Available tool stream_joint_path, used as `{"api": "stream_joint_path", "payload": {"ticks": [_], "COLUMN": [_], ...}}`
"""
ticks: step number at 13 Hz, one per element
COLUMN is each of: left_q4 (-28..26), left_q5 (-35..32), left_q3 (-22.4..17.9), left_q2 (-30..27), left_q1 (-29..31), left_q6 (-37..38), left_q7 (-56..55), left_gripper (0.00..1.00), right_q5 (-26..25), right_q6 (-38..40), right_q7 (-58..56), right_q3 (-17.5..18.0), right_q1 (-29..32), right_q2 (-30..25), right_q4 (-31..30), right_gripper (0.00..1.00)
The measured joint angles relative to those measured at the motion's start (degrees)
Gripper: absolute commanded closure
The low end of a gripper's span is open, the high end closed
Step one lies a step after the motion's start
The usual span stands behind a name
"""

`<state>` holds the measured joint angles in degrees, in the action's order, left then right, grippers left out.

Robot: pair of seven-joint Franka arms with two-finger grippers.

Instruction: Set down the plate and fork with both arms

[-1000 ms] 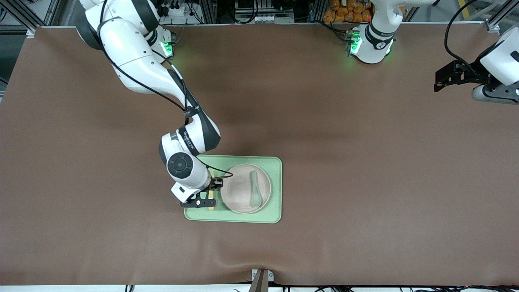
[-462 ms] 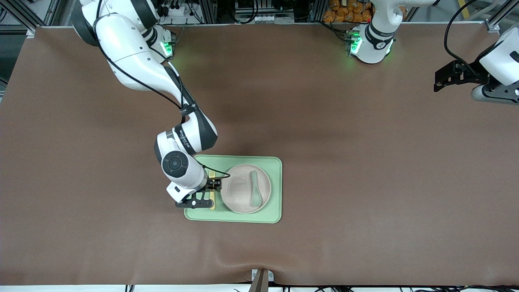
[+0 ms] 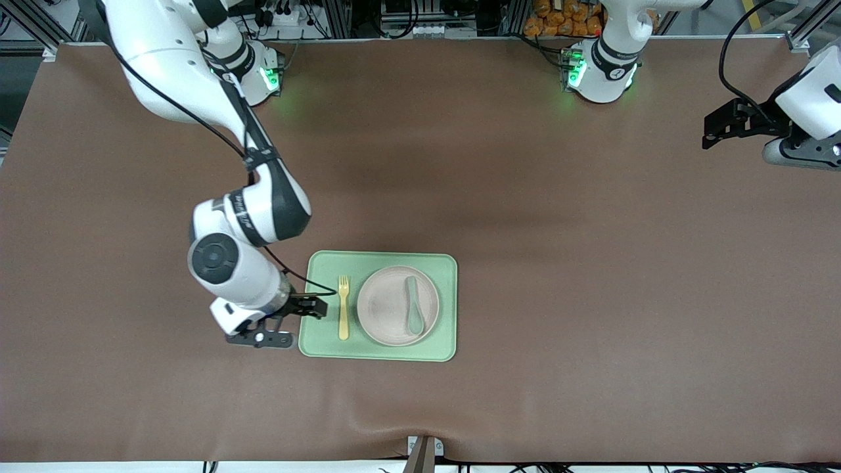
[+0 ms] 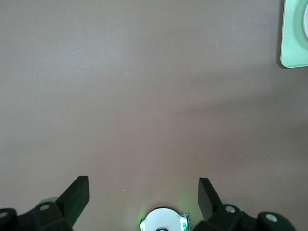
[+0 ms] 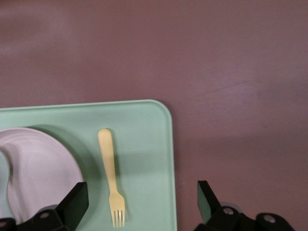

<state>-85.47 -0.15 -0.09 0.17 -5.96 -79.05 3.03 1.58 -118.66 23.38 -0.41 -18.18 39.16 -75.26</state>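
Pale-yellow plastic fork point(image 3: 343, 307) lies on the light-green rectangular tray point(image 3: 378, 353) beside the round cream matte plate point(image 3: 387, 309) bearing a grey-green spoon point(image 3: 414, 305); right gripper point(image 3: 289, 322) and waiting left gripper point(image 3: 723, 125) both gape.

Pale-yellow fork point(image 3: 343, 307), cream-beige plate point(image 3: 387, 315), grey-green spoon point(image 3: 414, 305). Light-green tray point(image 3: 381, 353) on plain brown tabletop point(image 3: 591, 263). White arms, black joints.

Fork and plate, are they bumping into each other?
Apart. In the front view a strip of green tray shows between the fork and the plate; the right wrist view shows the same gap.
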Motion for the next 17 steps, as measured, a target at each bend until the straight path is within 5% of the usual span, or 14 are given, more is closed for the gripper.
{"api": "stream_joint_path", "payload": {"ticks": [6,11,17], "left_q4": [-0.03,-0.04,-0.06], "left_q5": [0.0,0.0,0.0], "left_q3": [0.01,0.01,0.01], "left_q2": [0.0,0.0,0.0], "left_q1": [0.0,0.0,0.0], "left_q6": [0.0,0.0,0.0], "left_q7": [0.0,0.0,0.0], "left_gripper": [0.0,0.0,0.0], "right_q5": [0.04,0.05,0.24], "right_q6": [10.28,11.25,21.34], "right_q7": [-2.38,-9.58,-13.43], "right_q3": [0.02,-0.01,-0.01], "right_q1": [6.16,10.52,13.75], "right_q2": [-10.2,-20.68,-31.68], "right_q4": [-1.11,-9.93,-14.73], "right_gripper": [0.0,0.0,0.0]}}
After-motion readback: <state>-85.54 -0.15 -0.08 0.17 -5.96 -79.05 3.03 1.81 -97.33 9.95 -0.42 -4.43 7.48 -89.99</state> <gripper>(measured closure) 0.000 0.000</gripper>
